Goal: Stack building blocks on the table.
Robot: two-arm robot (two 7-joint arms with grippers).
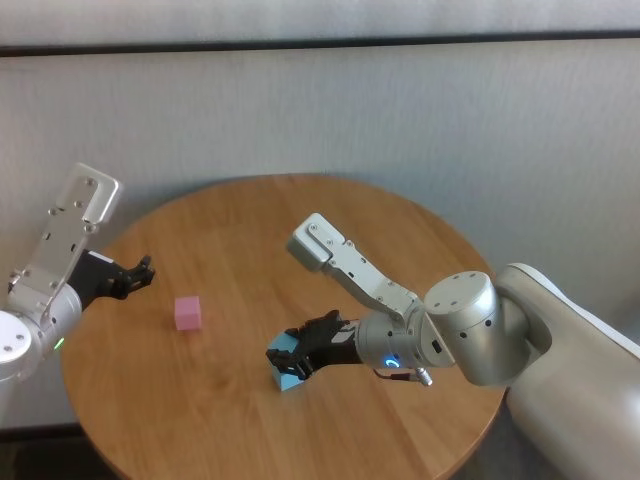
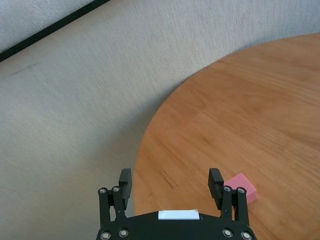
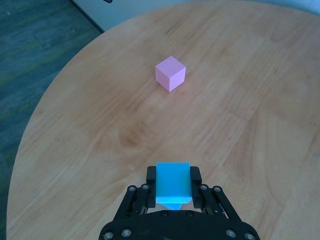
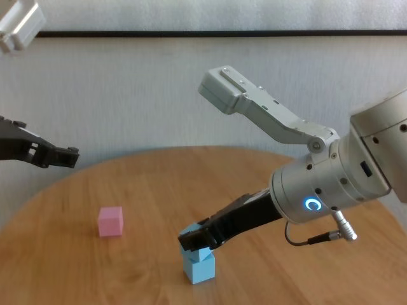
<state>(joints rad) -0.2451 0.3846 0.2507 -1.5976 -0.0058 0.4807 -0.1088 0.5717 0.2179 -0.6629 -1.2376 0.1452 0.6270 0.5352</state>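
Gripping a matte light blue cube (image 4: 192,249) between its closed black fingers (image 3: 195,176), the right gripper (image 4: 196,240) sits low and centre in the chest view, holding that block on top of a second light blue cube (image 4: 200,269) on the table (image 1: 250,230). The upper block is turned slightly against the lower. Left of them in that view, apart on the grained orange-brown wood, stands the plain pink cube (image 4: 110,221). Further left, over the round table's edge, the left gripper (image 2: 170,185) hangs with fingers spread and nothing between them. A pale textured wall (image 2: 75,110) lies beyond the rim.
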